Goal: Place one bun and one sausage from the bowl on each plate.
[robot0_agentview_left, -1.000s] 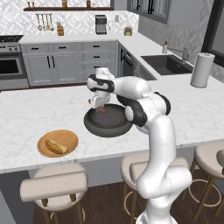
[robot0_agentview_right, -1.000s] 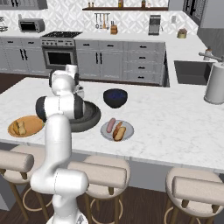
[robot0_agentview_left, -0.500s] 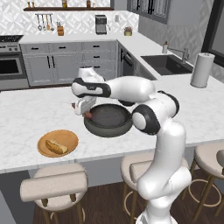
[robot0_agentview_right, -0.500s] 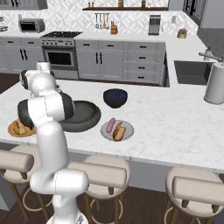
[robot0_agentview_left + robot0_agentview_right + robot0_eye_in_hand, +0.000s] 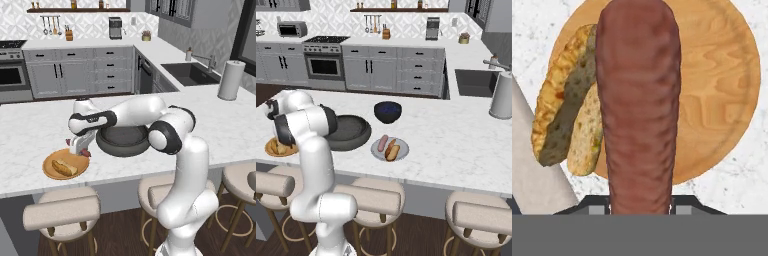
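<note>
**Reddish-brown sausage brought over the wooden plate**

Swung left from the dark pan [image 5: 122, 141] within the last second, now hovering above the wood plate [image 5: 50, 170]. Gripper [image 5: 77, 145] clamped on the reddish-brown sausage [image 5: 638, 105], held over bare wood beside the bun [image 5: 567, 100] lying there. Suggests only the release remains.

Counted: two plates, two buns, two sausages. Grey plate [image 5: 376, 149] carrying one bun [image 5: 392, 151] and one pink sausage [image 5: 382, 143].
</note>
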Robot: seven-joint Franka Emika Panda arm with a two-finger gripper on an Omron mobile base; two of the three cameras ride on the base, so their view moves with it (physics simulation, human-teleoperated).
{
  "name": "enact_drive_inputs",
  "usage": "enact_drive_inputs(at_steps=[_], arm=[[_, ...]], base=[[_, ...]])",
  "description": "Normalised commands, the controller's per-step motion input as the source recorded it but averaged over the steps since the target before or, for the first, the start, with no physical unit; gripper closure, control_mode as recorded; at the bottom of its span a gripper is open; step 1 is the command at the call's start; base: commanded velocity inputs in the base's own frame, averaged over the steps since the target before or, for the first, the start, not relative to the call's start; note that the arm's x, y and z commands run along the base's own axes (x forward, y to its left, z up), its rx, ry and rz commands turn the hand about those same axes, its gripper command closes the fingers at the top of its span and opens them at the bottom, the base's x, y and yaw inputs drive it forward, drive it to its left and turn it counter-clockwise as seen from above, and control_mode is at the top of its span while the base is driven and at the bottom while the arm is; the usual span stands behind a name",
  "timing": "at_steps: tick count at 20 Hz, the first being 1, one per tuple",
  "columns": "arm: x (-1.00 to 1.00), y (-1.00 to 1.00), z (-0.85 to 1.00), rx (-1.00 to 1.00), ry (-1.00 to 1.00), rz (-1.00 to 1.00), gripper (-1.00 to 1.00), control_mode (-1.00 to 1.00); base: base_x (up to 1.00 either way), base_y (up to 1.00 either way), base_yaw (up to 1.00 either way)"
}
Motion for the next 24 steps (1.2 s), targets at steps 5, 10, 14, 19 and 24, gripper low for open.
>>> enact_drive_inputs(at_steps=[5, 10, 14, 19, 24], arm=[[0.30, 0.31, -0.35, 0.00, 0.02, 0.00, 1.00, -1.00], [0.12, 0.32, -0.24, 0.00, 0.00, 0.00, 1.00, -1.00], [0.16, 0.05, -0.18, 0.00, 0.00, 0.00, -1.00, -1.00], [-0.02, 0.00, -0.09, 0.01, 0.00, 0.00, -1.00, -1.00], [-0.30, -0.10, 0.23, 0.00, -0.18, -0.02, -1.00, -1.00]], base=[[0.00, 0.00, 0.00], [0.00, 0.00, 0.00], [0.00, 0.00, 0.00], [0.00, 0.00, 0.00], [0.00, 0.00, 0.00]])
